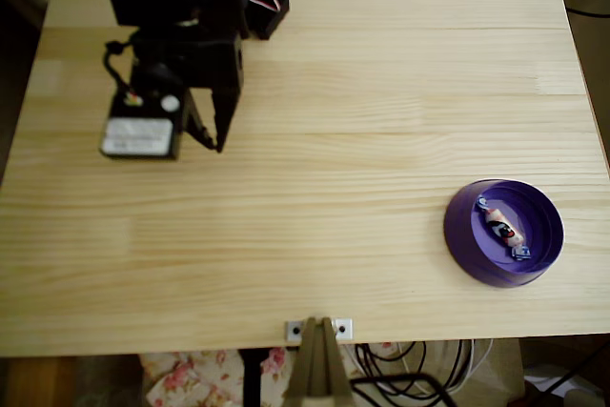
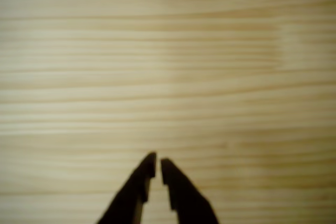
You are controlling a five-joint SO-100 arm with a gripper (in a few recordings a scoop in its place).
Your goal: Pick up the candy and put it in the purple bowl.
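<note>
Overhead view has the candy (image 1: 501, 228) sitting inside the purple bowl (image 1: 461, 239), lying on the lilac bottom a bit toward the right side, and the bowl itself is down near the right front corner of the pale wooden table (image 1: 362, 102). Way over at the upper left is the black arm with its gripper (image 1: 212, 140) pointing down at bare wood, well apart from the bowl. Wrist view shows the gripper (image 2: 158, 167) with the two dark fingertips (image 2: 147, 169) nearly touching, just a sliver of gap and nothing between them, so pretty much closed.
</note>
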